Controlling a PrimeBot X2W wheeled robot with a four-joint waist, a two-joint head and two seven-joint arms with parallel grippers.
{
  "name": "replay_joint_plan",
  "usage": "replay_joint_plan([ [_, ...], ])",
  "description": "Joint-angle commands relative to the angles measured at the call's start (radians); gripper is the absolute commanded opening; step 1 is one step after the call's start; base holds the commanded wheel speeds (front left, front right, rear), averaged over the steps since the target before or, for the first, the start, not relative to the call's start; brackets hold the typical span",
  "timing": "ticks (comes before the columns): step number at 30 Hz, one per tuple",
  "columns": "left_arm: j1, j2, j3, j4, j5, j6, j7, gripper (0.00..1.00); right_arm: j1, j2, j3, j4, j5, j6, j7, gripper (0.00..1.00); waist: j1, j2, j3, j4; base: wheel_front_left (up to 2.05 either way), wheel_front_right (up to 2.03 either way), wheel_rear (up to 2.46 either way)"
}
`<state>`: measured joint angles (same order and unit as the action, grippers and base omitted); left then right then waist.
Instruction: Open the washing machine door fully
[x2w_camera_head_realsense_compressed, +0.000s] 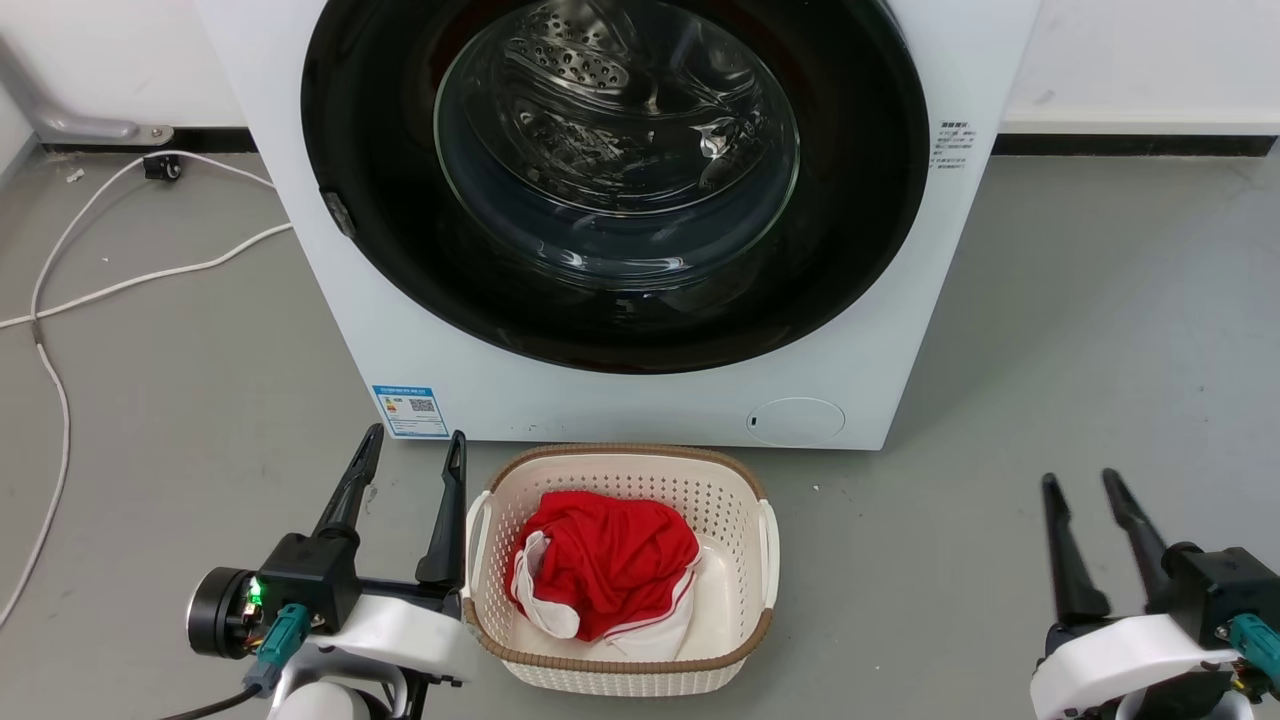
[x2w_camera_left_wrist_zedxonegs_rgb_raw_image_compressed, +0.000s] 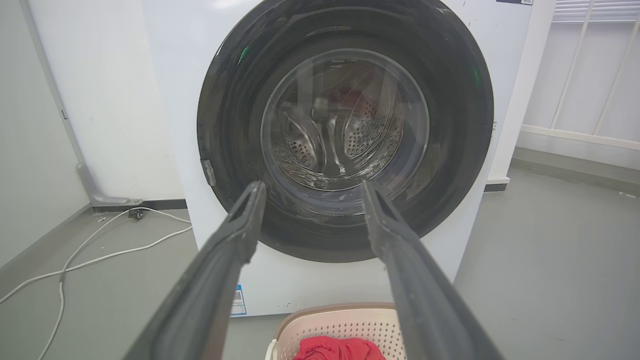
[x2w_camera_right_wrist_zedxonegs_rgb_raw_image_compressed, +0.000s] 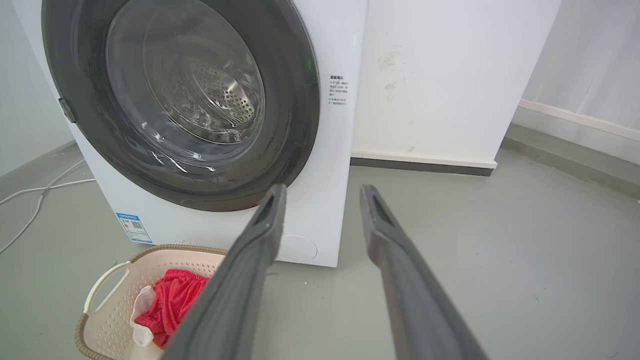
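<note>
— Black gloss around clear glass: is that the washing machine door? Where is it?

— Yes. It lies shut, flush with the front of the white washing machine, which stands on the grey floor with its back to the wall. Steel drum shows through the glass.

— And the hands?

— Both are low and well apart from the door. The left hand has its fingers spread and holds nothing, just beside the basket's left rim. The right hand is likewise parted and empty, over bare floor off to the right.

— Why there?

— A ready pose, I'd say; the task looks not yet begun. A small grey tab sits on the door's left edge. I judge that to be the latch side, nearer the left hand. No hinge is visible to confirm it.

— Containers?

— A cream perforated basket stands on the floor just in front of the machine, under the door. It holds a crumpled red garment with white trim. The drum looks empty, though reflections on the glass leave me unsure.

— Any risk?

— The basket sits below the door's swing; I expect the door would pass above its rim.
</note>
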<state>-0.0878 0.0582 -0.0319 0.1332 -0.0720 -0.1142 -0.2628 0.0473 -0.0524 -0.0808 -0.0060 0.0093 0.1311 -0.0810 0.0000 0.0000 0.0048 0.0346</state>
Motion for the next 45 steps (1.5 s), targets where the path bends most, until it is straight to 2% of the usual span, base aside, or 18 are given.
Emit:
replay_joint_plan([
  [1, -0.011, 0.0, 0.001, 0.002, 0.004, 0.002, -0.003, 1.0, 0.005, 0.004, -0.001, 0.003, 0.006, -0.001, -0.003, 0.0, 0.0, 0.0, 0.0, 0.001, 0.0, 0.0, 0.0],
  [8, -0.005, -0.001, 0.003, 0.001, 0.004, 0.001, -0.003, 1.0, 0.002, 0.004, 0.004, 0.015, 0.035, -0.001, -0.014, 0.0, 0.0, 0.0, -0.001, 0.001, 0.0, 0.0, 0.0],
  [13, -0.004, -0.002, 0.007, 0.0, 0.005, 0.0, -0.003, 1.0, -0.012, 0.004, -0.011, 0.031, 0.147, -0.001, -0.044, 0.0, 0.0, 0.0, 0.001, -0.003, 0.0, 0.0, 0.0],
  [14, -0.005, -0.002, 0.009, -0.001, 0.004, 0.0, -0.003, 1.0, -0.021, 0.004, -0.012, 0.052, 0.274, -0.001, -0.066, 0.0, 0.0, 0.0, 0.003, -0.005, 0.0, 0.0, 0.0],
  [17, -0.008, -0.002, 0.009, 0.0, 0.003, 0.0, -0.003, 1.0, -0.034, 0.004, -0.012, 0.082, 0.431, -0.001, -0.103, 0.0, 0.0, 0.0, 0.005, -0.006, 0.0, 0.0, 0.0],
  [20, -0.008, -0.003, 0.011, -0.001, 0.003, 0.0, -0.003, 1.0, -0.053, 0.003, 0.002, 0.114, 0.665, -0.001, -0.131, 0.0, 0.0, 0.0, 0.008, -0.009, 0.0, 0.0, 0.0],
  [21, -0.008, -0.003, 0.011, -0.001, 0.003, 0.0, -0.003, 1.0, -0.053, 0.003, 0.002, 0.114, 0.665, -0.001, -0.131, 0.0, 0.0, 0.0, 0.008, -0.009, 0.0, 0.0, 0.0],
  [28, -0.015, -0.003, 0.015, -0.007, 0.003, -0.001, -0.003, 1.0, -0.102, 0.003, 0.041, 0.143, 1.393, -0.001, -0.158, 0.0, 0.0, 0.0, 0.021, -0.016, 0.0, 0.0, 0.0],
  [31, -0.019, -0.004, 0.017, -0.012, 0.003, -0.002, -0.003, 1.0, -0.136, 0.003, 0.029, 0.143, 1.633, 0.0, -0.157, 0.0, 0.0, 0.0, 0.034, -0.02, 0.0, 0.0, 0.0],
  [34, -0.024, -0.003, 0.021, -0.018, 0.002, -0.002, -0.003, 1.0, -0.179, 0.003, 0.007, 0.158, 1.789, 0.0, -0.133, 0.0, 0.0, 0.0, 0.051, -0.024, 0.0, 0.0, 0.0],
  [37, -0.034, -0.004, 0.022, -0.024, 0.003, -0.003, -0.003, 1.0, -0.236, -0.012, -0.023, 0.186, 1.894, 0.0, -0.11, 0.0, 0.0, 0.0, 0.072, -0.026, 0.0, 0.0, 0.0],
  [41, -0.05, -0.003, 0.022, -0.032, 0.003, -0.005, -0.003, 1.0, -0.347, -0.08, -0.044, 0.259, 1.984, 0.0, -0.082, 0.0, 0.0, 0.0, 0.105, -0.024, 0.0, 0.0, 0.0],
  [45, -0.074, -0.003, 0.02, -0.044, 0.002, -0.006, -0.003, 1.0, -0.483, -0.158, -0.021, 0.36, 2.03, 0.0, -0.055, 0.0, 0.0, 0.0, 0.146, -0.019, 0.0, 0.0, 0.0],
])
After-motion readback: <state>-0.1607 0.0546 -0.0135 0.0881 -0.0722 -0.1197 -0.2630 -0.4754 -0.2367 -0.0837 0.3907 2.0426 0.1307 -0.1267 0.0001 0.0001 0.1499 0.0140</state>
